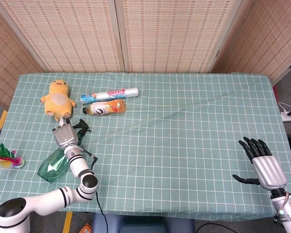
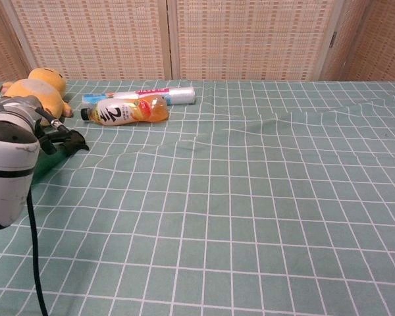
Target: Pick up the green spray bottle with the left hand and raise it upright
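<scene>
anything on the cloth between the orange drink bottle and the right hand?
Nothing. In the head view only bare green checked tablecloth runs from the orange drink bottle to the right hand, which hovers open near the front right corner.

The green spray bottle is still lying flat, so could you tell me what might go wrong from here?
1. The left robot hand sits over the neck of the green spray bottle, near its black trigger; gripped that far from the body, the bottle might swing or slip when raised.
2. The yellow plush toy lies just beyond the fingers and could get nudged.
3. The chest view mostly hides the bottle behind the arm, so the grasp is hard to check.
</scene>
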You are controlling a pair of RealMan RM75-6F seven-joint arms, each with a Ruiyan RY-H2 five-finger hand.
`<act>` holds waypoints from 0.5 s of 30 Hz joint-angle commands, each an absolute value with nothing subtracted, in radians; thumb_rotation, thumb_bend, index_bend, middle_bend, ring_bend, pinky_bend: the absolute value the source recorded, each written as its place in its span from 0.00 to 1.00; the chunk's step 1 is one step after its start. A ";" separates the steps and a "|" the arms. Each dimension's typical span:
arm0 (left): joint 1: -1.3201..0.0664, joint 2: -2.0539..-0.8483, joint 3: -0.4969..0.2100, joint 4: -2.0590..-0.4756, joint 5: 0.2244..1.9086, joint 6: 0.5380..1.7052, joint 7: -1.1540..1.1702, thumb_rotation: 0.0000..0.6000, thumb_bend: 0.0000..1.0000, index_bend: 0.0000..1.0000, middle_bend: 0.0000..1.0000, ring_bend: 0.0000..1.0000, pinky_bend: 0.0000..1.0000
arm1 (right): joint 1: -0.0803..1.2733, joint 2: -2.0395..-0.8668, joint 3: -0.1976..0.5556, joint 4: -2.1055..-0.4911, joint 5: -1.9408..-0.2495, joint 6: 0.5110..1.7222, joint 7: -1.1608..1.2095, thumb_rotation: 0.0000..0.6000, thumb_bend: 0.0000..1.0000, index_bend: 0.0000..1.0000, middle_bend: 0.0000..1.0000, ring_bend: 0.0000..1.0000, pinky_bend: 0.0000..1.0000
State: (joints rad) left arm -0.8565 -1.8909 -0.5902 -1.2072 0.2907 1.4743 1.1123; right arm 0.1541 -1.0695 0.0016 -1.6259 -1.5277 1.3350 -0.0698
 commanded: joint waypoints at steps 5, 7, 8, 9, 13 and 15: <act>-0.856 -1.900 -0.611 -1.219 0.251 1.470 1.114 1.00 0.22 0.11 0.31 0.29 0.23 | 0.155 -1.070 0.002 -1.628 -1.526 1.334 -0.074 1.00 0.06 0.05 0.00 0.00 0.02; -0.860 -1.902 -0.609 -1.221 0.252 1.472 1.116 1.00 0.22 0.11 0.31 0.29 0.22 | 0.155 -1.070 0.002 -1.628 -1.526 1.334 -0.074 1.00 0.06 0.05 0.00 0.00 0.02; -0.862 -1.903 -0.607 -1.222 0.253 1.474 1.117 1.00 0.22 0.11 0.31 0.29 0.22 | 0.155 -1.069 0.002 -1.628 -1.525 1.334 -0.073 1.00 0.06 0.05 0.00 0.00 0.02; -0.863 -1.904 -0.607 -1.222 0.253 1.474 1.117 1.00 0.22 0.11 0.31 0.29 0.22 | 0.155 -1.069 0.002 -1.628 -1.526 1.334 -0.073 1.00 0.06 0.05 0.00 0.00 0.02; -0.865 -1.910 -0.604 -1.207 0.246 1.473 1.120 1.00 0.22 0.11 0.31 0.29 0.22 | 0.155 -1.069 0.002 -1.628 -1.526 1.334 -0.072 1.00 0.06 0.05 0.00 0.00 0.02; -0.865 -1.913 -0.602 -1.195 0.243 1.469 1.119 1.00 0.22 0.11 0.31 0.29 0.22 | 0.155 -1.068 0.002 -1.628 -1.527 1.334 -0.071 1.00 0.06 0.05 0.00 0.00 0.02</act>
State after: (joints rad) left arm -0.8645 -1.9114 -0.6037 -1.1997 0.2448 1.4710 1.1192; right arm 0.1552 -1.0684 0.0019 -1.6282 -1.5267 1.3341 -0.0714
